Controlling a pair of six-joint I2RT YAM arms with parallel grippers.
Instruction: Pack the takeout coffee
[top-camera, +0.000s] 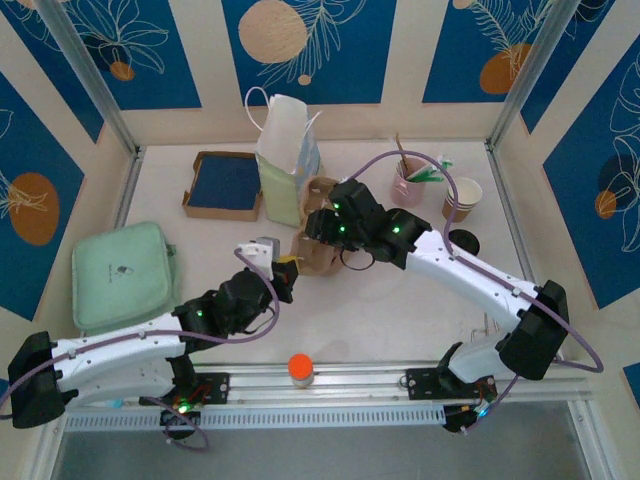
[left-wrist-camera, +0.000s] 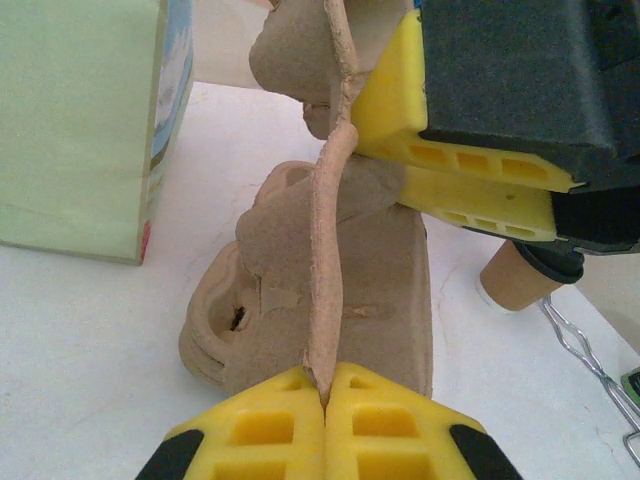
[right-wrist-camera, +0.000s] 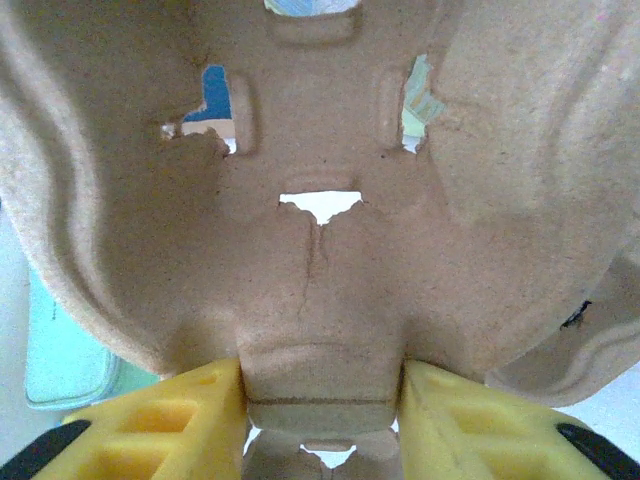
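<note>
Takeout carrier tipped up on edge beside the open bag

The brown moulded-pulp cup carrier (top-camera: 312, 255) (left-wrist-camera: 330, 290) (right-wrist-camera: 320, 270) stands near the middle of the scene, tilted onto its side so that its thin rim runs almost vertically in the left wrist view. Its underside shows a hairline crack and several small ragged holes. Just beside it, on its far left, the pale green and white paper bag (top-camera: 283, 170) (left-wrist-camera: 75, 120) stands upright, mouth open, with its handle loop raised. Well apart on the right, a tan paper cup (top-camera: 462, 198) stands upright and uncovered, and a second cup with a black lid (top-camera: 462, 240) on stands near it.
</note>
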